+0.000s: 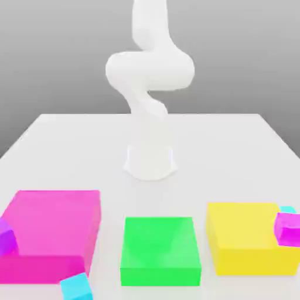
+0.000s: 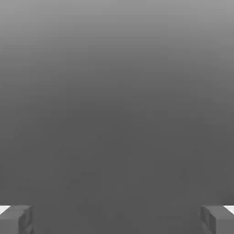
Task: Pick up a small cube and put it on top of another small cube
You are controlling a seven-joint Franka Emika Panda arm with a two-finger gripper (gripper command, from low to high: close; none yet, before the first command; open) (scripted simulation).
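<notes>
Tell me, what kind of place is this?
Probably a pretend computer world, not a real room: a plain white table, a smooth white robot arm, and flat bright blocks like the green block.

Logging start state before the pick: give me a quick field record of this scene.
arm: white arm upright at the table's far middle
gripper: gripper open, nothing between its fingers
cyan cubes: cyan cube in front of pink block; another behind yellow block
other cubes: magenta cube at yellow block's right edge; purple one at pink block's left
middle: green block
</notes>
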